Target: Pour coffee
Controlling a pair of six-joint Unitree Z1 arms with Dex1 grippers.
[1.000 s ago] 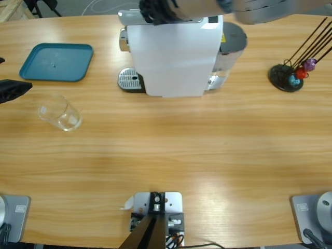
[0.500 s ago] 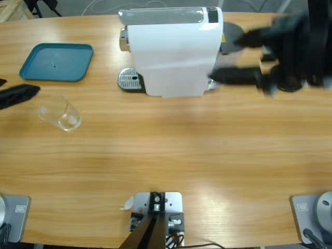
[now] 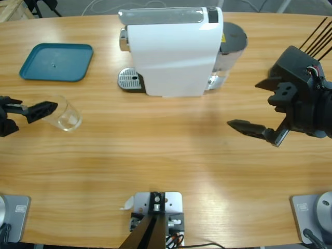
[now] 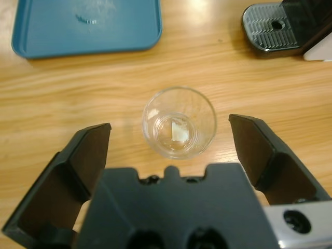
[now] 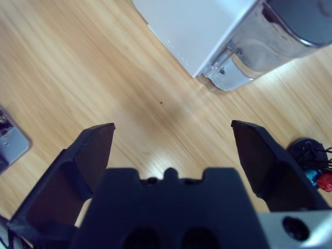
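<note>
A long wooden table (image 3: 166, 155) filled the room's foreground. At its left edge the left gripper (image 4: 168, 140), jaws spread wide, hung near a small clear glass tumbler (image 4: 179, 122), seemingly lined up to grasp it. I could not make out any coffee in the glass. The right gripper (image 5: 174, 148), also open and empty, hung over bare wood. A tall white coffee machine (image 3: 174, 49) stood behind, a flat teal plastic tray (image 3: 56, 62) nearby; nothing blocked the glass.
</note>
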